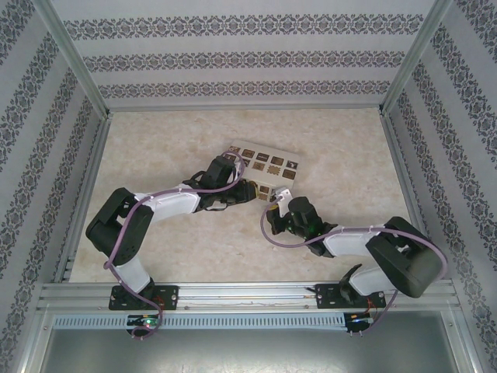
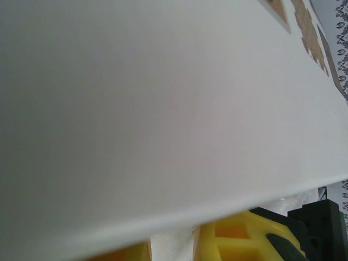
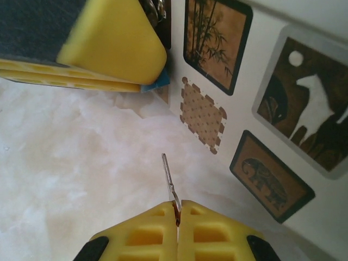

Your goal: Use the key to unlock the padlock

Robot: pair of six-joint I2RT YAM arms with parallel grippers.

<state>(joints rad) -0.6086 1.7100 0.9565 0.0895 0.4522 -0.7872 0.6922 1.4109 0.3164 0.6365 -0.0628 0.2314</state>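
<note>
The right gripper (image 3: 178, 212) is squeezing the key (image 3: 169, 176). The left gripper (image 1: 247, 191) is pinching the padlock (image 3: 158, 84) by the white box (image 3: 239, 111), mid-table (image 3: 65, 163). I think the key should be going in straight and slowly.

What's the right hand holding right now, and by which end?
The thin silver key, pinched by its head in the shut right hand; its blade sticks out free.

Shiny metal key (image 3: 169, 182), matt white box (image 2: 163, 109), smooth marbled table (image 3: 81, 163).
</note>
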